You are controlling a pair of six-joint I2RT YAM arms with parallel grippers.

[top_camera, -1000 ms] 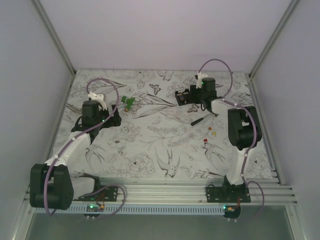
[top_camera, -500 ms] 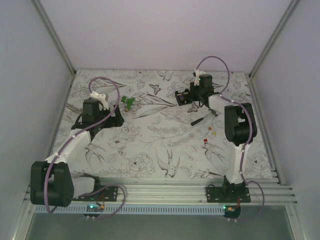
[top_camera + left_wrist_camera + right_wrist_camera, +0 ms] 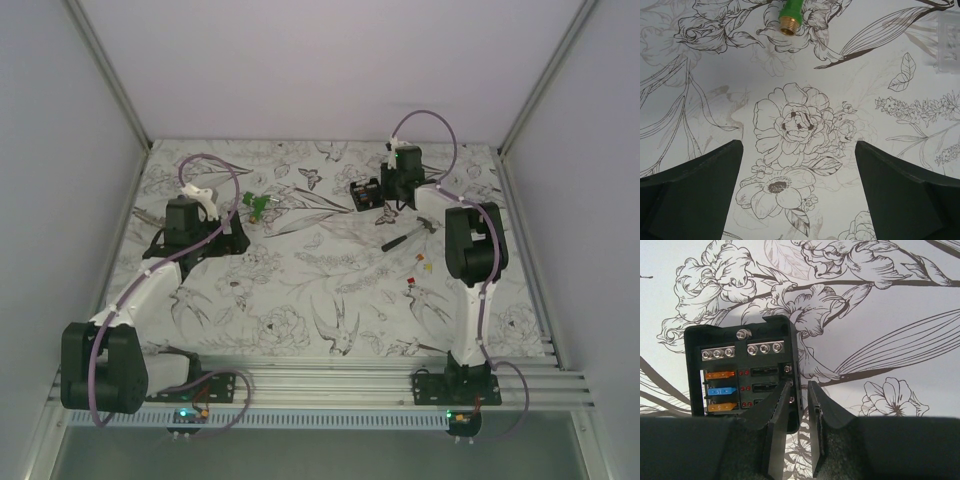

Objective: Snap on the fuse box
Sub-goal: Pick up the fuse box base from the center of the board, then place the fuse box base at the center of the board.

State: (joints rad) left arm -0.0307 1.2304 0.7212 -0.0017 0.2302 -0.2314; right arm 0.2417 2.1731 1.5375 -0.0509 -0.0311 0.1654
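fuse box [image 3: 740, 365]: black, open-topped, flat on the floral table [image 3: 300, 290]. It is left of centre in my right wrist view. In the top view it is upper right of centre, toward the far side of the table.
fuse box contents: a row of silver screw terminals runs along the top. Below them, the left column holds orange, blue and orange blade fuses, with small red dots beside them.
right gripper [image 3: 800, 385]: my jaws stand at a narrow gap, straddling the box's right-hand wall. One finger [image 3: 775, 440] is over the box interior, tip by a screw. The other finger [image 3: 817, 430] is outside the wall, with a sliver of table showing between it and the box. No clamp on the wall. Can't tell if the inner tip touches.
left gripper [image 3: 798, 145]: my jaws are spread wide with nothing between them, only floral print below. It is at the left of the top view, well apart from the box.
green piece [image 3: 790, 15]: green body with a brass end, at the top edge of my left wrist view.
clear plastic part [image 3: 949, 42]: cut off at the upper right edge of my left wrist view. Can't tell what it is.
black stick tool [image 3: 404, 235]: lies on the table below and right of the box, near my right arm, not touching the box.
small red and yellow bits [image 3: 420, 270]: loose on the table, lower right of the tool. Too small to identify.
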